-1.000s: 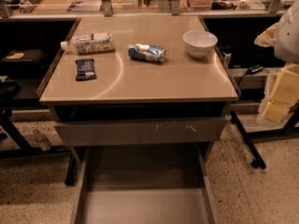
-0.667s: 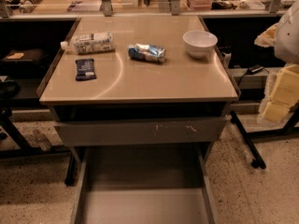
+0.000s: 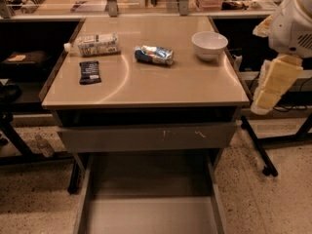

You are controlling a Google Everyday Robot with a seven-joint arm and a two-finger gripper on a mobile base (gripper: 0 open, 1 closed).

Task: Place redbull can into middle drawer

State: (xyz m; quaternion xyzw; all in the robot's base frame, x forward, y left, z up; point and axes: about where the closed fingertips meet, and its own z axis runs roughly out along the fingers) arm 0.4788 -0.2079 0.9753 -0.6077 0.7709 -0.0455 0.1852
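Note:
The redbull can (image 3: 154,55) lies on its side on the beige tabletop (image 3: 146,89), near the back middle, left of a white bowl (image 3: 209,44). The middle drawer (image 3: 151,216) is pulled out below the table at the bottom of the view, its flat grey floor bare. My gripper (image 3: 272,86) hangs off the table's right edge, beyond the front right corner, well to the right of the can and above floor level. It holds nothing that I can see.
A white-labelled bottle (image 3: 95,45) lies at the back left and a flat dark-blue snack bar (image 3: 89,72) lies in front of it. A shut grey drawer front with pale scratches (image 3: 146,136) sits above the open drawer. Dark shelving flanks both sides.

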